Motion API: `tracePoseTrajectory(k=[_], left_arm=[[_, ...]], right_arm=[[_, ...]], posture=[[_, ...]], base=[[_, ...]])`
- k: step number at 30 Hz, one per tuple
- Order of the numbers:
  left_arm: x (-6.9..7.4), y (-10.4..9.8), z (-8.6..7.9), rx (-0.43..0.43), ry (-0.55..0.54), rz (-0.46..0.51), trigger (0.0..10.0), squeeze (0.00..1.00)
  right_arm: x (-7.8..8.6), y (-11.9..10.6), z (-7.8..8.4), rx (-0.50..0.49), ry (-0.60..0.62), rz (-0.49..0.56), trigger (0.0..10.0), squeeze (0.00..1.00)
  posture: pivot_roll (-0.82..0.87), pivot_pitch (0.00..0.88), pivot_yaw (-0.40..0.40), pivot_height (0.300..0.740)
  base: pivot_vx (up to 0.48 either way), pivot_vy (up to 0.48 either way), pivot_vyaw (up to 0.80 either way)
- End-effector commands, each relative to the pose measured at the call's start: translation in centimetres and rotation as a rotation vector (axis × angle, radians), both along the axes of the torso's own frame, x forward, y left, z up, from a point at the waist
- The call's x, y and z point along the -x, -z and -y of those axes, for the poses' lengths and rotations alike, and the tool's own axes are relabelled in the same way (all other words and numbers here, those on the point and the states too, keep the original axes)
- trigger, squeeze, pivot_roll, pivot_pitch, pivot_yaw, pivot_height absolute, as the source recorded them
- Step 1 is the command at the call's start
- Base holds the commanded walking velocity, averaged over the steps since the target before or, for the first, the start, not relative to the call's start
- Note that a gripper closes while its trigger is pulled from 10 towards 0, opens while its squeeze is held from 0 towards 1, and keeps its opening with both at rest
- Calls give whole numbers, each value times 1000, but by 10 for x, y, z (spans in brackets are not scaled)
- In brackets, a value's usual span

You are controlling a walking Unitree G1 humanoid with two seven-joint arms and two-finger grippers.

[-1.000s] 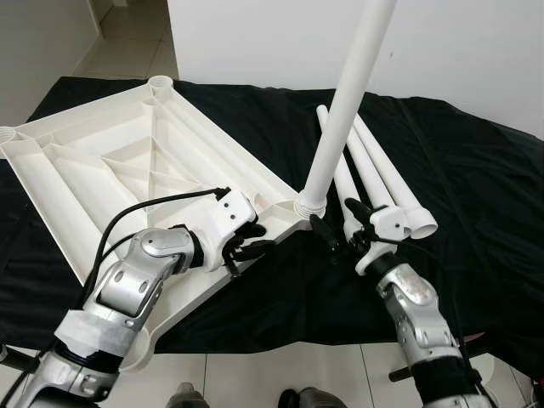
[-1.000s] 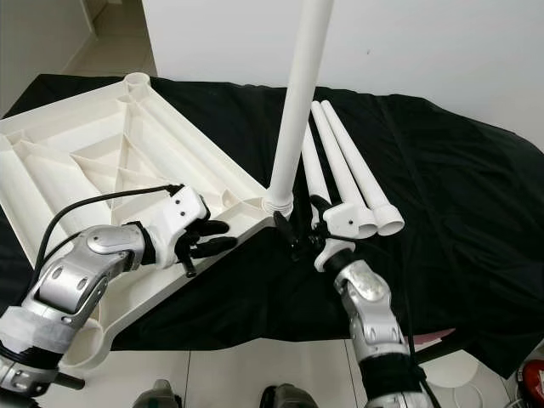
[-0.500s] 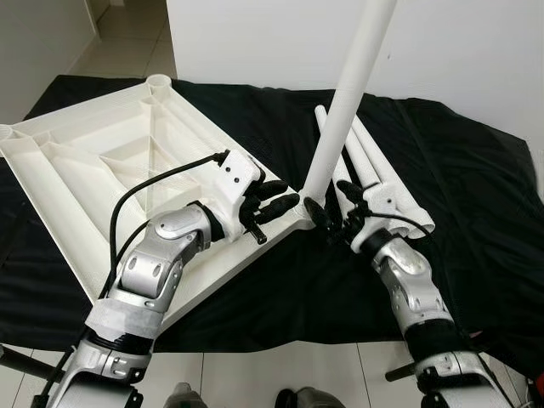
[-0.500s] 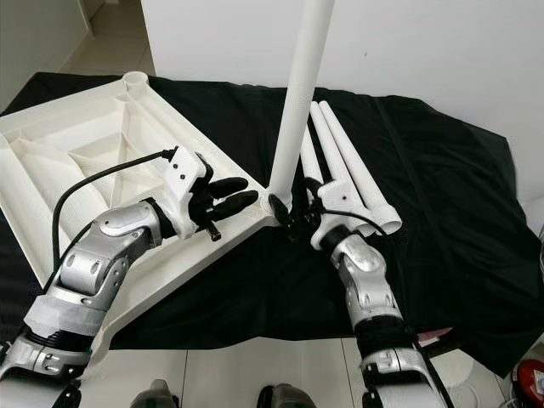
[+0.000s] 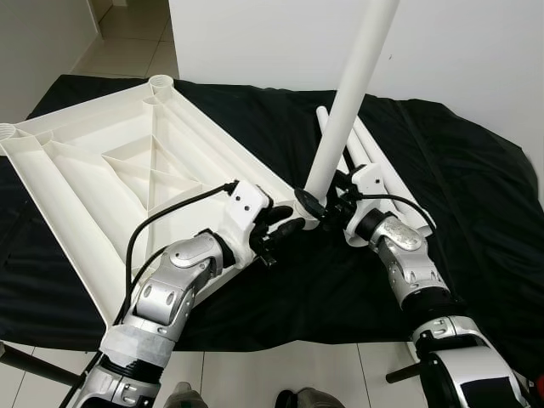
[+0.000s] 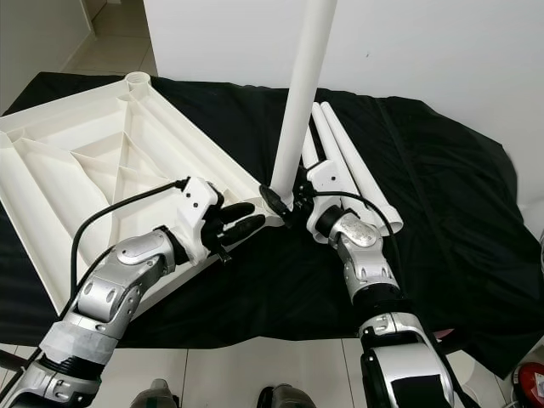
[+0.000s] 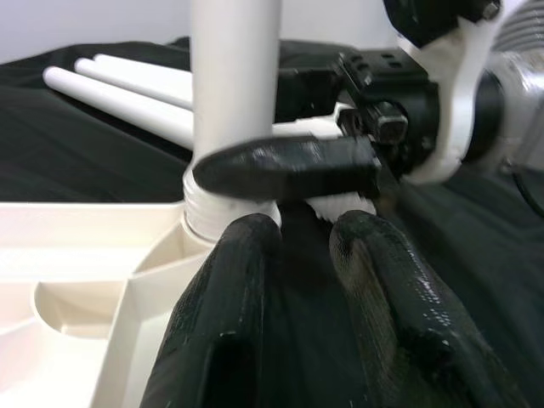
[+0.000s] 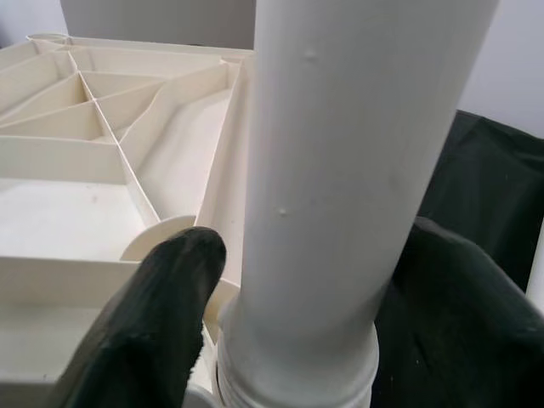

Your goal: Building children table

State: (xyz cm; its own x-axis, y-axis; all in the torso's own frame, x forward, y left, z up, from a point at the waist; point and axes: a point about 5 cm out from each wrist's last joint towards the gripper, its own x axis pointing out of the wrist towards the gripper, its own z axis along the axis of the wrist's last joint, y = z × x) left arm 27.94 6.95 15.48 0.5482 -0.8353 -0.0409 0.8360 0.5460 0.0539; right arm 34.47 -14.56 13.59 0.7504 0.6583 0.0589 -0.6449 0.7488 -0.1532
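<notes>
Two end effectors near upright leg [image 5: 344, 119]: right end effector [image 5: 320, 206] now straddling its base, maybe gripping; left end effector [image 5: 285, 226], slightly parted, close beside tabletop [image 5: 102, 170] corner.

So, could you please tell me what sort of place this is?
Probably a room in a home: pale tiled floor, plain white wall, and a black cloth spread out under the table parts.
</notes>
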Motion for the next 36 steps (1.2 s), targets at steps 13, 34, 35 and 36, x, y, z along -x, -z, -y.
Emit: tracePoseTrajectory(k=[13, 34, 35, 36], left_arm=[[14, 3, 8, -11, 93, -39, 10000, 0], [9, 0, 6, 16, 33, -26, 10000, 0], [9, -1, 5, 19, 29, -25, 10000, 0], [9, -1, 5, 19, 29, -25, 10000, 0]], right_arm=[[0, 14, 2, 33, -52, -68, 0, 0], [13, 20, -41, -161, 570, -128, 10000, 0], [15, 17, -50, -173, 571, -128, 10000, 0], [15, 17, -50, -173, 571, -128, 10000, 0]], posture=[[119, 0, -92, 740], [103, 0, -84, 740], [101, 0, -80, 740], [101, 0, -80, 740]], base=[[0, 0, 0], [0, 0, 0], [0, 0, 0], [0, 0, 0]])
